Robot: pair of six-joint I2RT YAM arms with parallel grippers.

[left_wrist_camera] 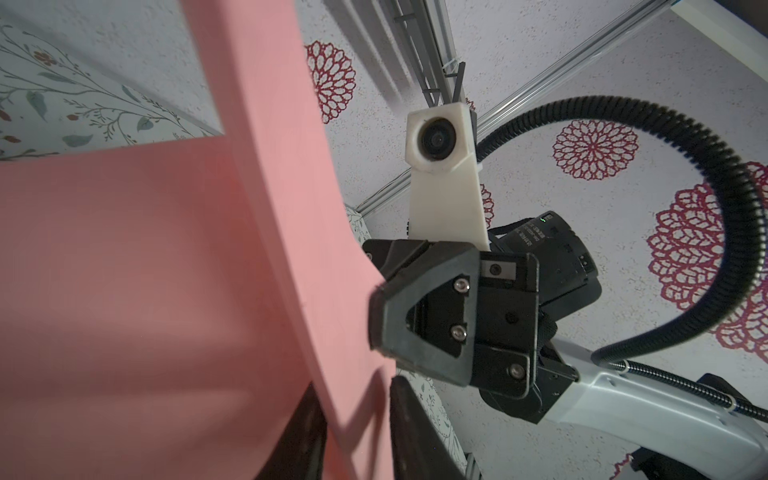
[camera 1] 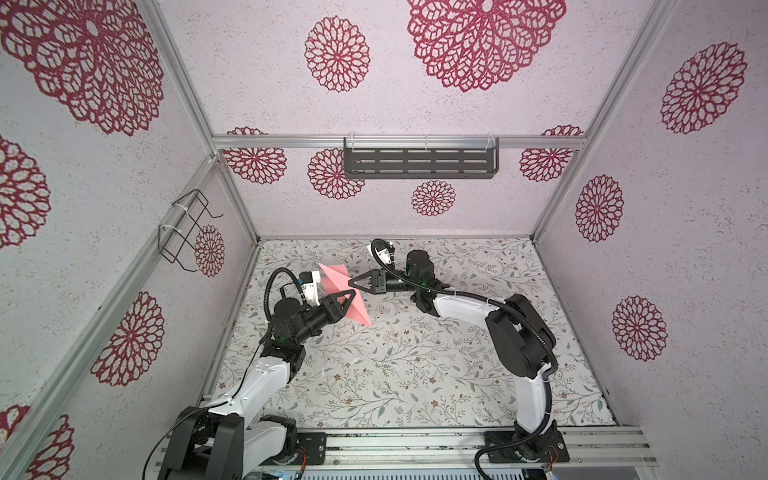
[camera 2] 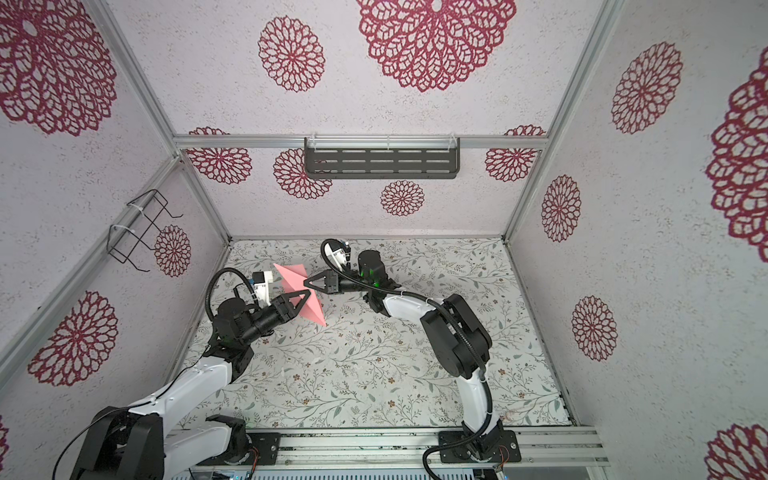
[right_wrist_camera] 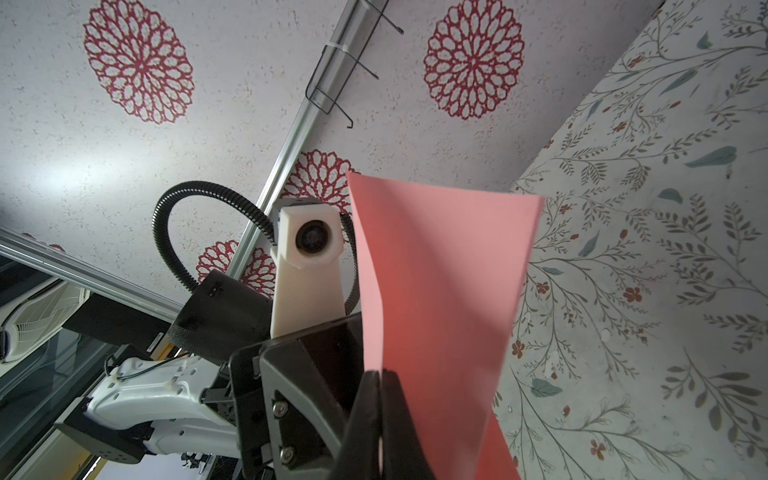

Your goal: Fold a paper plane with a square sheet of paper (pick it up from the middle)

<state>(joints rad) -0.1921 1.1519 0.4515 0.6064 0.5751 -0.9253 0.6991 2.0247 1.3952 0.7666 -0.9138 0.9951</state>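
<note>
The square sheet of paper point(camera 1: 332, 278), salmon-pink and creased into angled flaps, hangs in the air above the back left of the table in both top views point(camera 2: 291, 278). My right gripper point(camera 1: 351, 284) reaches in from the right and is shut on one edge of the paper point(right_wrist_camera: 436, 291); in the right wrist view its jaws point(right_wrist_camera: 380, 374) press together on it. My left gripper point(camera 1: 352, 296) comes up from the left, just in front of the right one. In the left wrist view its fingers point(left_wrist_camera: 353, 380) straddle a fold of the paper point(left_wrist_camera: 166, 270) with a gap still showing.
The floral table top point(camera 1: 415, 365) lies below both arms. A black slotted shelf point(camera 1: 419, 160) hangs on the back wall and a wire rack point(camera 1: 187, 228) on the left wall. An aluminium rail point(camera 1: 415, 444) runs along the front edge.
</note>
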